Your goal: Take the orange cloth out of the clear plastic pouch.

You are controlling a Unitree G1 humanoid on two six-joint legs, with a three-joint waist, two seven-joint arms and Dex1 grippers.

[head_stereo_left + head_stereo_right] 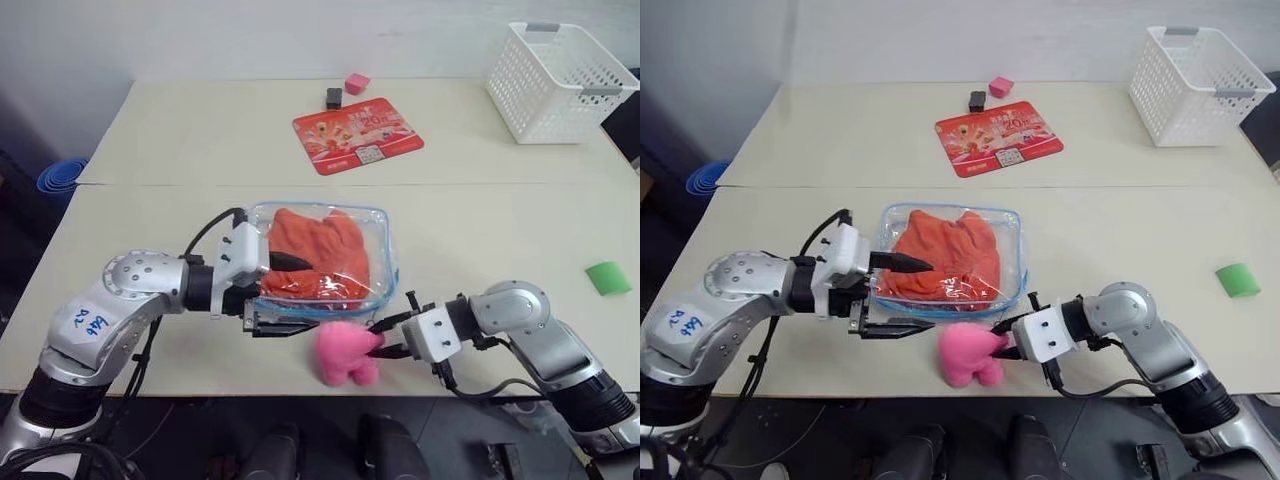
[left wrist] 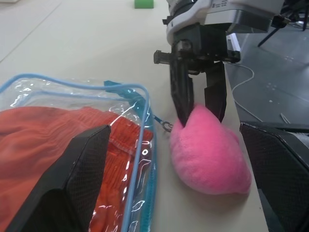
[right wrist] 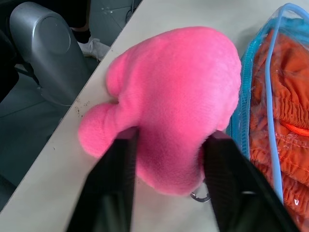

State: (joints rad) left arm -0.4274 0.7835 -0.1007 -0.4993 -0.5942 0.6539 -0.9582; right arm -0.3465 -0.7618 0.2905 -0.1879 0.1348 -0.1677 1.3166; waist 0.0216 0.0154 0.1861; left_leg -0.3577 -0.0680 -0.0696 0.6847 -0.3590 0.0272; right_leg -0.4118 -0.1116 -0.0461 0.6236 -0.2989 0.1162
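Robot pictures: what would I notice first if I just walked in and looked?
Probably the fluffy pink plush at the table's near edge, with the right tool straddling it, fingers on both sides. Just behind it lies the clear plastic pouch with the bright orange cloth still inside, and the left tool open wide at the pouch's left side. Farther back sit a red printed card and a white basket.

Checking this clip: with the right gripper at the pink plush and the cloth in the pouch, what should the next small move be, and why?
Probably draw the right gripper back off the pink plush. Its fingers straddle the plush, which sits on the table at the pouch's near edge. The orange cloth is inside, and the left gripper is open at the pouch's left end.
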